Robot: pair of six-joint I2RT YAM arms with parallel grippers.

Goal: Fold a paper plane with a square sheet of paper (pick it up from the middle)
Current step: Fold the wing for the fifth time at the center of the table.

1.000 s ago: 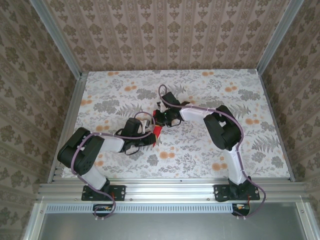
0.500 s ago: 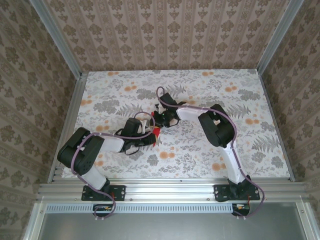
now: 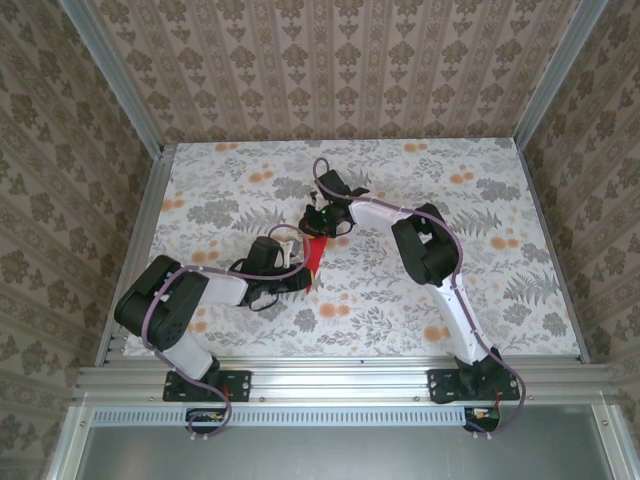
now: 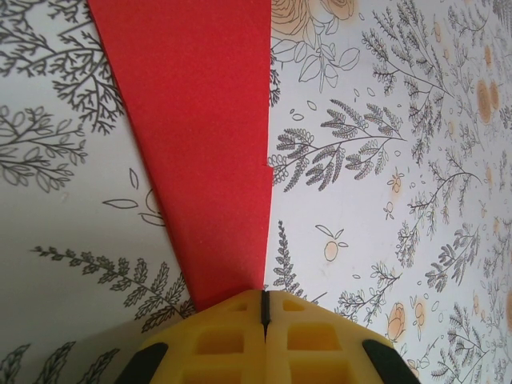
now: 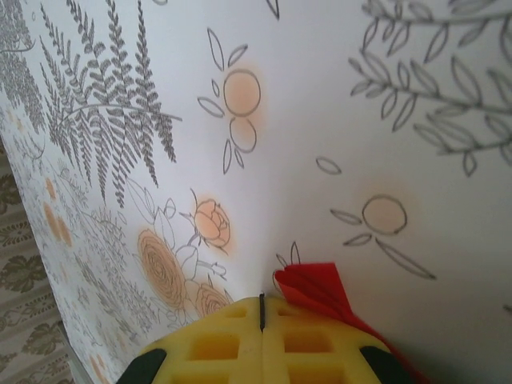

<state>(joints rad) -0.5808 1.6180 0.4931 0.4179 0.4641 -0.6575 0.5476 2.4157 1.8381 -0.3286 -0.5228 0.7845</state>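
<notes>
The left gripper (image 4: 264, 299) is pressing its yellow pads fully together with no gap along their seam. The narrow end of a thin bright red paper sheet (image 4: 200, 120), folded into a long tapering wedge, is running in under its tip. From there the paper is widening toward 12 o'clock in the left wrist view, and a small step is showing on its 3 o'clock edge where the layers meet. I cannot tell whether this gripper is pinching the paper or only pinning it flat.

The right gripper (image 5: 262, 304) is likewise closing completely. A crumpled red corner is poking out at its 2 o'clock side and slipping beneath the pad, and again a pinch and a press are looking alike.

In the top view the paper is lying near the middle of the floral-printed white bench (image 3: 480, 290). The right gripper is sitting at the paper's 12 o'clock end and the left gripper at its 7 o'clock side.

This is looking like a late fold. The sheet is already narrowing into a pointed body, and both grippers seem to be anchoring or creasing its ends. The next move is probably calling for one gripper to hold its end down while the other is sliding along the long edge to sharpen the crease. The layers must not be dragged out of line.
</notes>
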